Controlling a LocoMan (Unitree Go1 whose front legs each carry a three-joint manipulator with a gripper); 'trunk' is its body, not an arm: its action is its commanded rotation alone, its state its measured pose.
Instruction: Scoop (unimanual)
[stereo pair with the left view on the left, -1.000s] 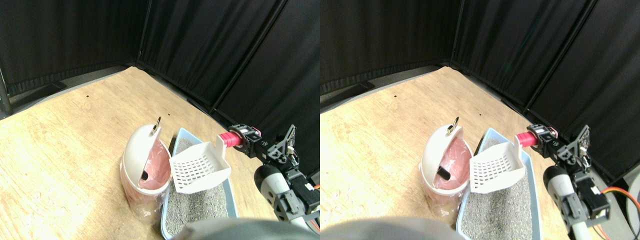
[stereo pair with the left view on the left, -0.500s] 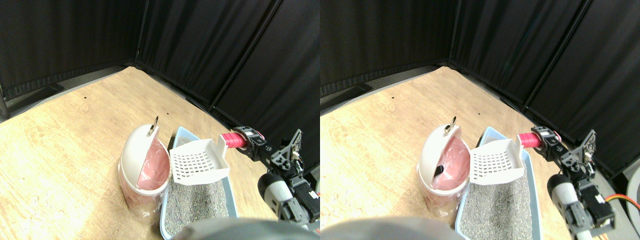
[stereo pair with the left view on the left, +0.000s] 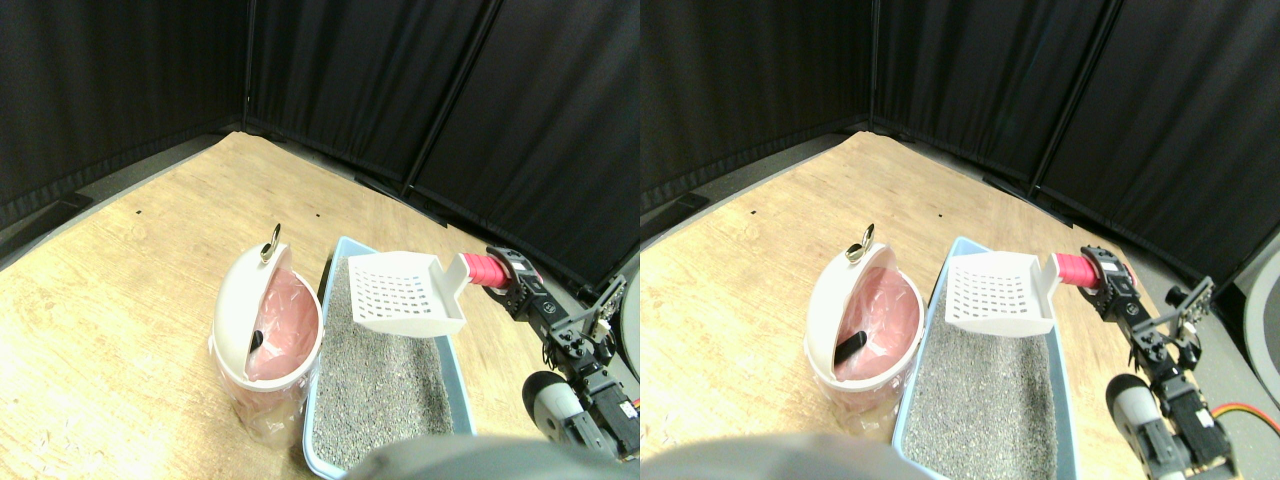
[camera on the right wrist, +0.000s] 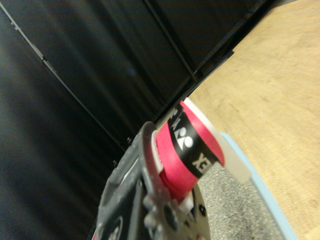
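A white slotted scoop (stereo pair with the left view on the left: 405, 293) hangs above the far part of a light blue litter tray (stereo pair with the left view on the left: 455, 385) filled with grey litter (stereo pair with the left view on the left: 375, 375). It looks empty and roughly level. Its red wrapped handle (stereo pair with the left view on the left: 483, 269) sits in my right gripper (stereo pair with the left view on the left: 506, 280), which is shut on it. The wrist view shows the same red handle (camera on the right wrist: 187, 147) against the dark jaw frame, with the tray rim (camera on the right wrist: 262, 187) and litter (camera on the right wrist: 225, 200) beyond. Left of the tray stands a white bin (stereo pair with the left view on the left: 240, 300) with a swing lid and pink liner (stereo pair with the left view on the left: 285, 325); a small dark piece (stereo pair with the left view on the left: 255, 340) lies inside it.
Black curtains (stereo pair with the left view on the left: 400, 90) wall off the wooden floor (stereo pair with the left view on the left: 130, 260) at the back and right. The bin and the tray stand side by side, almost touching. A metal ring (stereo pair with the left view on the left: 270, 243) tops the bin lid.
The camera view has shifted. The scoop has drawn back from the bin's opening and levelled out over the far end of the tray.
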